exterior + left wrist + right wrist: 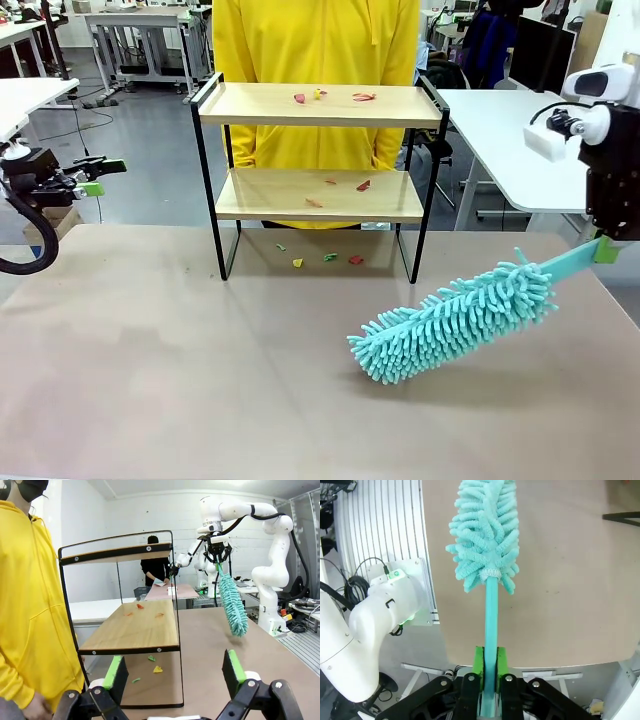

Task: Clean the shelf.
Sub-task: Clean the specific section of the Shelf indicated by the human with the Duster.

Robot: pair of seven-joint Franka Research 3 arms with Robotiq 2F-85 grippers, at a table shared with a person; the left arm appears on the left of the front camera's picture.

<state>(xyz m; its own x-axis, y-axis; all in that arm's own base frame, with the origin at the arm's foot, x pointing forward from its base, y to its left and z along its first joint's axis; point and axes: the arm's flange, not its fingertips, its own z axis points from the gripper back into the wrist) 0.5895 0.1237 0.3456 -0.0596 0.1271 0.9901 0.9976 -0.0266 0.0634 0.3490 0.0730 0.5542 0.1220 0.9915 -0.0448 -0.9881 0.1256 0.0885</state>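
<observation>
Front view: the right gripper [603, 249] is clamped on the handle of the blue duster [455, 320], which slants down from it. The shelf [320, 105] stands well off to its left, scraps [362, 97] on both boards. Left wrist view: the left gripper [175, 672] is wide open, holding nothing, the shelf just ahead. Right wrist view: the handle sits between the green pads [478, 661]

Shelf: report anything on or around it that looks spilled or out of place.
Small coloured scraps litter the shelf: three on the top board, a few on the lower board, and more on the table beneath it. They look like loose debris. The shelf itself stands upright and looks undamaged.
</observation>
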